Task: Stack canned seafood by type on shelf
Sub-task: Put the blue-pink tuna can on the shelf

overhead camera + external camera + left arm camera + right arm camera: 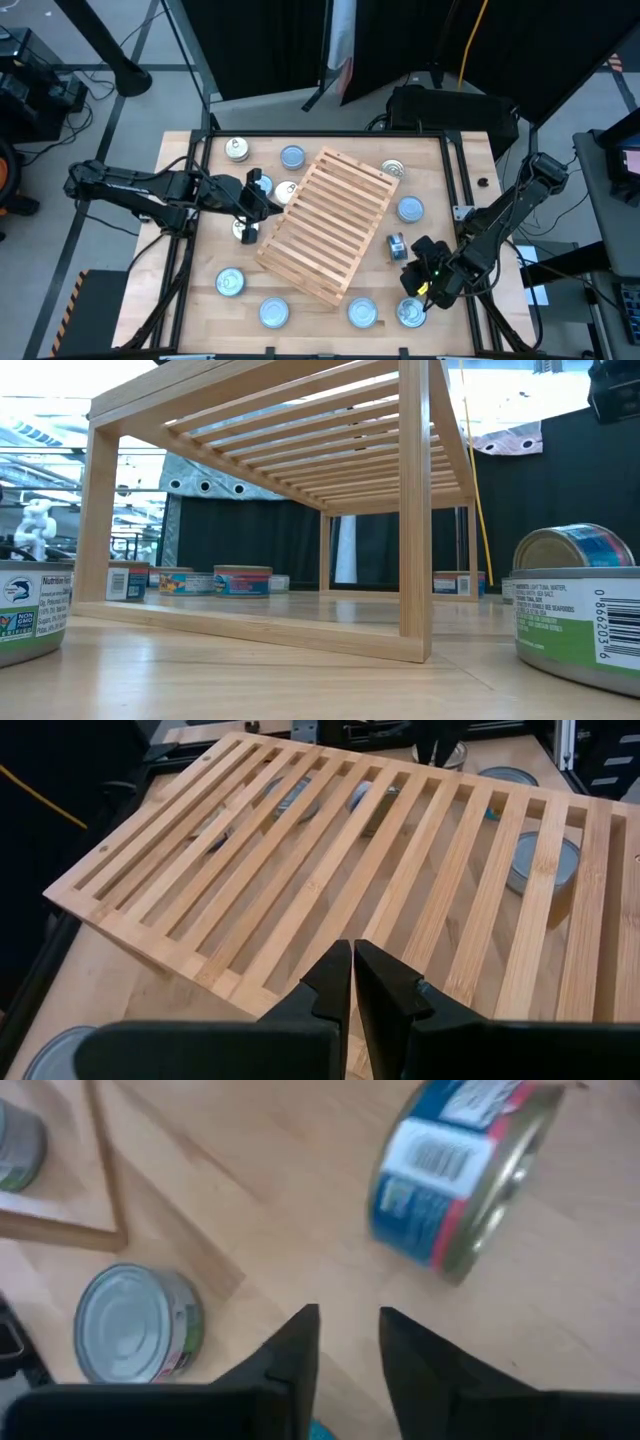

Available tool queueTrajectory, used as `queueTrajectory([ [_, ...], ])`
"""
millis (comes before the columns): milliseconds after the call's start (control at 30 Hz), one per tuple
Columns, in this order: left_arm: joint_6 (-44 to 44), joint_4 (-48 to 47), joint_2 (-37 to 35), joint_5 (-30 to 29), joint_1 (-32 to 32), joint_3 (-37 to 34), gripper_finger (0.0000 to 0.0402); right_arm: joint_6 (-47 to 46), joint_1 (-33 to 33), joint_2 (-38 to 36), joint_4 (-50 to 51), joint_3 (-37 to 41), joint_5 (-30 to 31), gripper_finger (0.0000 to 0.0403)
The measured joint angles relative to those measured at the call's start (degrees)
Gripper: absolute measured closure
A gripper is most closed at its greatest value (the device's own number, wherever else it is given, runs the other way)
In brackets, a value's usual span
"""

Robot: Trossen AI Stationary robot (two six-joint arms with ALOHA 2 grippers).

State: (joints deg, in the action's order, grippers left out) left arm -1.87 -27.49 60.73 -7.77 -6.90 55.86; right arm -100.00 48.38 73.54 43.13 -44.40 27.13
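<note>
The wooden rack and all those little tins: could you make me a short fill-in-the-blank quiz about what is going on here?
1. No tins lie on top of the shelf; they sit around it on the ____.
2. The tin nearest the right hand is not lying flat but resting on its ____.
3. The fingers of the left hand are ____, holding nothing.
4. The left hand points toward the ____.

Missing words: table; side; shut; shelf

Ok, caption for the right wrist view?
Right claw, slightly open and empty, hovers over the table near a blue-labelled tin on its edge.
</note>
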Motion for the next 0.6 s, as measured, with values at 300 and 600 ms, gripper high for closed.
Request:
queueTrajectory([
  [300,-0.01,0.15,0.0,0.0,0.0,-0.01,0.0375,2.21,-1.44,0.0,-2.96,0.0,5.29,0.0113],
  [600,-0.04,3.02,0.0,0.0,0.0,0.0,0.0375,1.32,-5.66,0.07,6.44,-4.65,4.76,0.002],
])
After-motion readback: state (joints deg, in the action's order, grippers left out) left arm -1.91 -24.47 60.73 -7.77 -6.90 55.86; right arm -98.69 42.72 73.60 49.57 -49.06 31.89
